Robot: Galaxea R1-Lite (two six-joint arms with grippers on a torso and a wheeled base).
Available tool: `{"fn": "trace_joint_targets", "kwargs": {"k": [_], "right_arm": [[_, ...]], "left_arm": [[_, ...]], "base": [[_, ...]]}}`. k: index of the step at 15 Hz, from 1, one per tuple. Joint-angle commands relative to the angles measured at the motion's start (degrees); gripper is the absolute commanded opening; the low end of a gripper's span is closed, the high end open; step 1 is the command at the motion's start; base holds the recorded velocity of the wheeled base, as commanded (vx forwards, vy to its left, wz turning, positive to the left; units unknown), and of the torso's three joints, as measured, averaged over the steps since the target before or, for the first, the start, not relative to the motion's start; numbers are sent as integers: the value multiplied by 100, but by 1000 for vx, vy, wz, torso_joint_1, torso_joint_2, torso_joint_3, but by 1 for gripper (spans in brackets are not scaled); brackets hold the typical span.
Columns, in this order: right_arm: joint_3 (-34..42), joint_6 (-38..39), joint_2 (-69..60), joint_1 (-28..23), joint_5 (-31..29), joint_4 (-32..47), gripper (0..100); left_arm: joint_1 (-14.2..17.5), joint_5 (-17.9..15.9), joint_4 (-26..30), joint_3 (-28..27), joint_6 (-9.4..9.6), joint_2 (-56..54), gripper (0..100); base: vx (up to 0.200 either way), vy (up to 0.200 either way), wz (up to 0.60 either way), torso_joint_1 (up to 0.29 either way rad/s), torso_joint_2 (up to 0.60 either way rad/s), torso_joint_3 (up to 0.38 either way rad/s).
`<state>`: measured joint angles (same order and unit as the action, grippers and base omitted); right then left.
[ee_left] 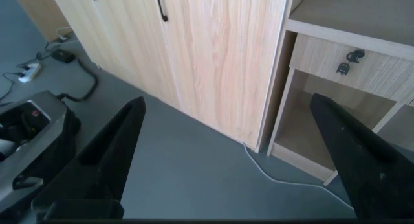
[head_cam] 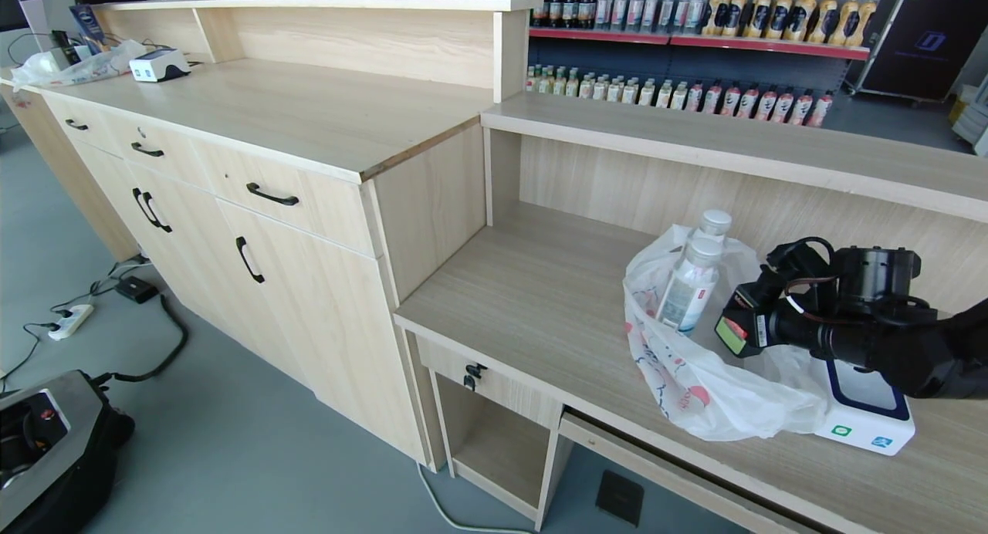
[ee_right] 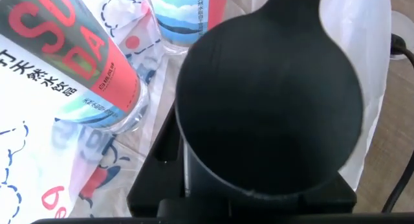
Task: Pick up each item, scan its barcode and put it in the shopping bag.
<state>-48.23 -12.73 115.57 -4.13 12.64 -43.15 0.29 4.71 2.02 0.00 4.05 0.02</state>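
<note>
A white plastic shopping bag (head_cam: 698, 391) lies open on the lower wooden counter (head_cam: 540, 287). Two clear bottles (head_cam: 687, 287) with white caps stand inside it. My right gripper (head_cam: 739, 329) hangs at the bag's mouth, just beside the bottles; it is partly closed, most likely on something it holds. A white and blue scanner (head_cam: 864, 422) touches the bag. My left gripper (ee_left: 226, 101) hangs over grey floor, fingers (ee_left: 110, 159) spread wide, holding nothing.
</note>
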Motion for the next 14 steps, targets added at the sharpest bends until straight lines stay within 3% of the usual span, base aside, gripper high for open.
{"fn": "trace_joint_targets", "kwargs": {"k": [1,9,14], "right_arm": [[24,7,159,18,10,-141,0],[-38,69,273,141,89,-299,0],[-64,192,643,299,81,-852,0]], "left_arm": [[6,4,0,0,0,-2,100],[-3,4,0,0,0,6,100],[6,4,0,0,0,-2,100]], "base": [[0,0,0,0,0,0],[0,0,0,0,0,0],[0,0,0,0,0,0]]}}
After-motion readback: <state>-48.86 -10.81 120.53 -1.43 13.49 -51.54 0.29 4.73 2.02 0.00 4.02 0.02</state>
